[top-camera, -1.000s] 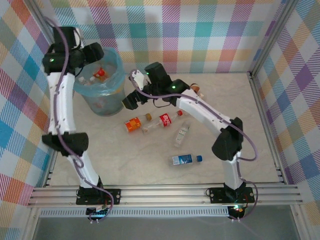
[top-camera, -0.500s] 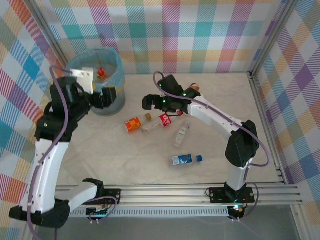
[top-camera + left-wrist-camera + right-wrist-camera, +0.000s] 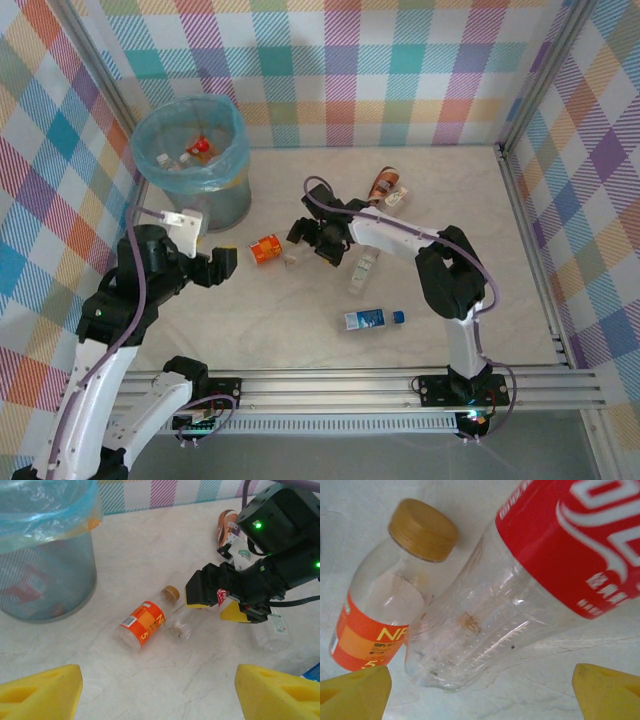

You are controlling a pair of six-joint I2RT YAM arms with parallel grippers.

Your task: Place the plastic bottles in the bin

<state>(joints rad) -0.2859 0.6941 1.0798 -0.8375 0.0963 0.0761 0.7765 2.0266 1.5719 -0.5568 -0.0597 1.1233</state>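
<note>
Bottles (image 3: 368, 319) lie on the pale surface (image 3: 270, 330) between plaid walls (image 3: 400, 60). Left end effector (image 3: 218, 264) and right end effector (image 3: 320, 243) both stand wide.

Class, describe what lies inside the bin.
Inside the bin lie a few plastic bottles, one with a red top. The bag and its folds hide whatever lies deeper.

Tabletop (image 3: 300, 335), pale, marbled.
- Far left corner: lined bin (image 3: 220, 203), upright.
- Centre: orange-label bottle (image 3: 265, 249) and red-label bottle (image 3: 545, 555), lying side by side, touching. A clear white-label bottle (image 3: 365, 270) lies just right of them.
- Toward near edge: blue-label bottle (image 3: 368, 319), lying.
- Near far edge: brown bottle (image 3: 383, 184), with a small white-label bottle (image 3: 398, 198) beside it.
</note>
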